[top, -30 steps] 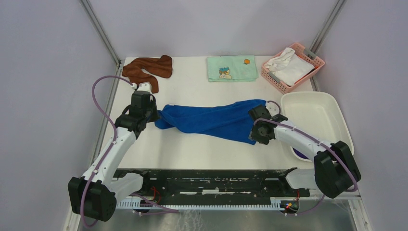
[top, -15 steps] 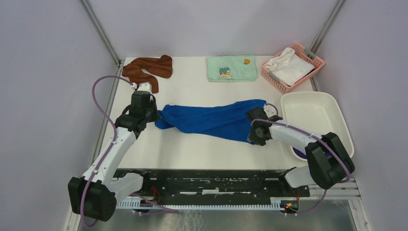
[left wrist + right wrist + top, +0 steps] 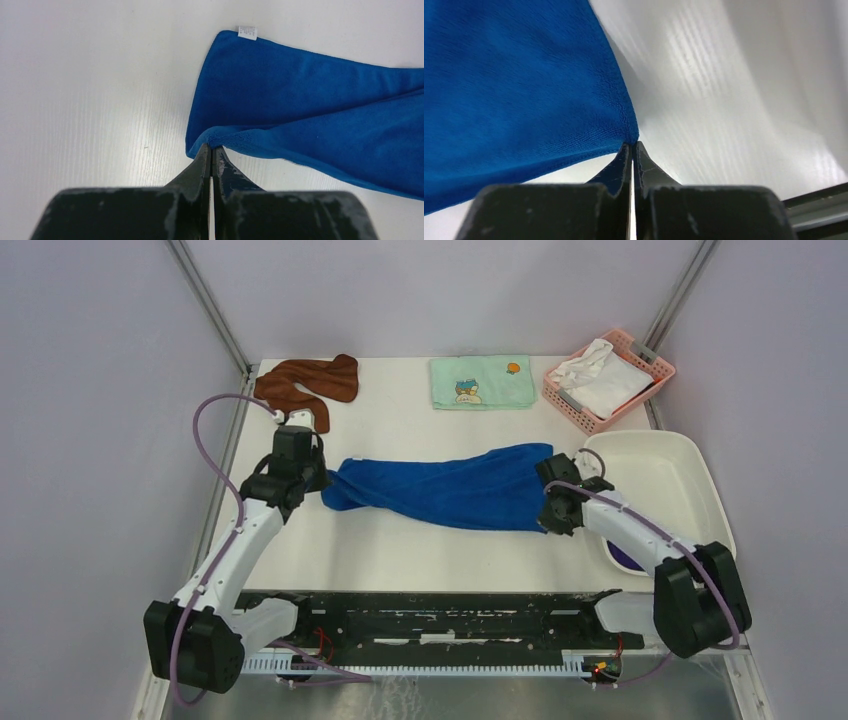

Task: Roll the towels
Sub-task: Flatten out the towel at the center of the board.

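Towel of royal blue is seen stretched across the middle of the surface. Its left end is clamped in the left claw, and its near right corner in the right claw, near a white tub. Both claws are pinched tight. A brown towel is seen crumpled at the far left corner.
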